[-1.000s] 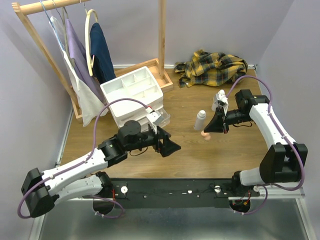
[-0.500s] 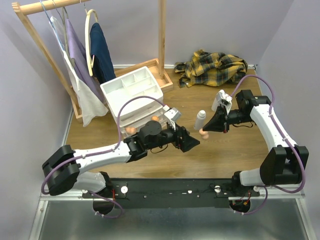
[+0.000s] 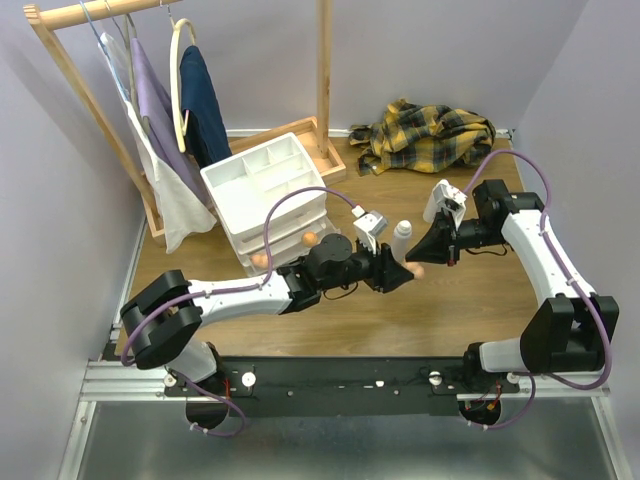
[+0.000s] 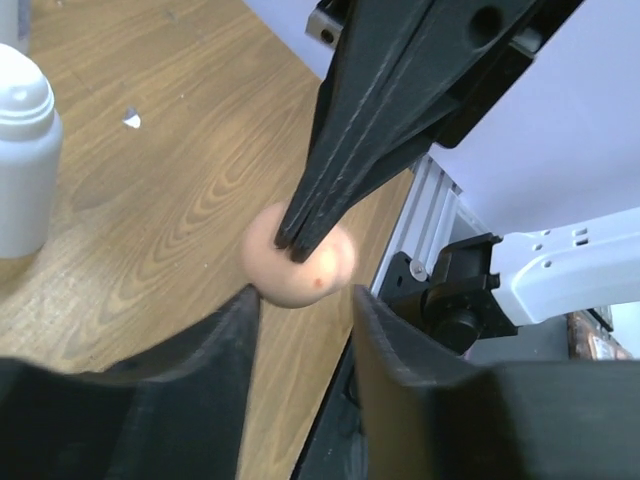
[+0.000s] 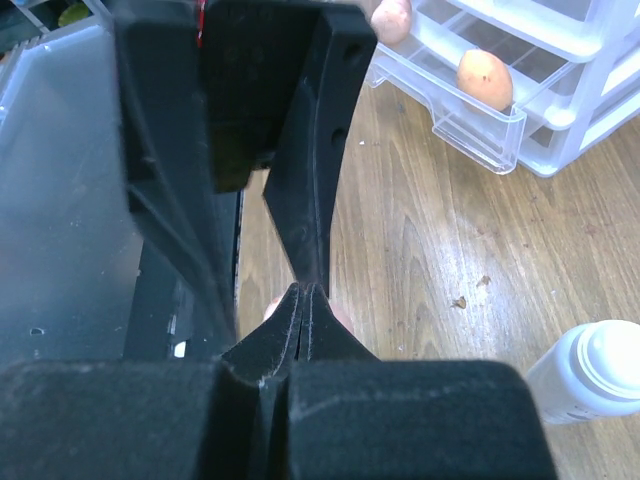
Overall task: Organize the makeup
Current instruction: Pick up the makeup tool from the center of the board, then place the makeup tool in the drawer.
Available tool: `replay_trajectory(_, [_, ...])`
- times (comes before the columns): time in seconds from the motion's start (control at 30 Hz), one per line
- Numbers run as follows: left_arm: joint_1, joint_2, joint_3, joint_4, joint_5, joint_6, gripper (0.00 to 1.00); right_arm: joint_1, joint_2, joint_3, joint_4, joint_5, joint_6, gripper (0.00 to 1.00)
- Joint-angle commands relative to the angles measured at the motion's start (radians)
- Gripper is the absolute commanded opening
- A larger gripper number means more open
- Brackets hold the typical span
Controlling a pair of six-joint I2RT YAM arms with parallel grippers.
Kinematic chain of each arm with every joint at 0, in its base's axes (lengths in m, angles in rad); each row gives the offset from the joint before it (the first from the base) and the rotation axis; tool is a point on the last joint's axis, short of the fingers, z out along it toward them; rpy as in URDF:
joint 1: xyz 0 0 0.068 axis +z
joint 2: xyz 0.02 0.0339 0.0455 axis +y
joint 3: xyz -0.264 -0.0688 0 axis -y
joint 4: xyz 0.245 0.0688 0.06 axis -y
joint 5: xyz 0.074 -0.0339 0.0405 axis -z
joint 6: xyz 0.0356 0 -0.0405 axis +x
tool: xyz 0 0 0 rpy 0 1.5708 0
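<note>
- Two fingers of the left gripper [image 4: 305,300] were set apart, one on either side of the peach sponge [image 4: 325,272] in the air [image 4: 150,235].
- The sponge was held by the closed tips of the right gripper [image 4: 297,243].
- A gentle, centred squeeze was judged best, the right tips being opened only afterwards.
- Beyond, the white bottle [image 4: 25,170] was to be left unknocked.
- Farthest, the open drawer [image 5: 447,117] was judged the goal.

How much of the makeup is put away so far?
Done: two sponges lie in the open drawer. In hand: the left claw sits around a third sponge in the air, with the shut right claw holding it. Left: that sponge, and the white bottle standing on the table.
</note>
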Motion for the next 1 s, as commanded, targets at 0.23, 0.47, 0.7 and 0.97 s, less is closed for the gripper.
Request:
replay_trajectory(0.23, [-0.007, -0.024, -0.004, -0.009, -0.048, 0.037, 0.0, -0.005, -0.024, -0.003, -0.053, -0.036, -0.017, 0.01])
replay_trajectory(0.47, [-0.009, -0.096, -0.039, -0.087, -0.104, 0.099, 0.0, -0.005, -0.027, -0.003, -0.053, -0.033, -0.025, 0.55])
replay_trajectory(0.7, [-0.006, -0.272, -0.108, -0.314, -0.193, 0.168, 0.0, -0.005, -0.039, 0.008, -0.052, -0.016, -0.028, 1.0])
replay_trajectory(0.97, [-0.003, -0.493, -0.092, -0.77, -0.499, 0.237, 0.0, -0.007, -0.112, -0.027, 0.16, 0.038, 0.183, 1.0])
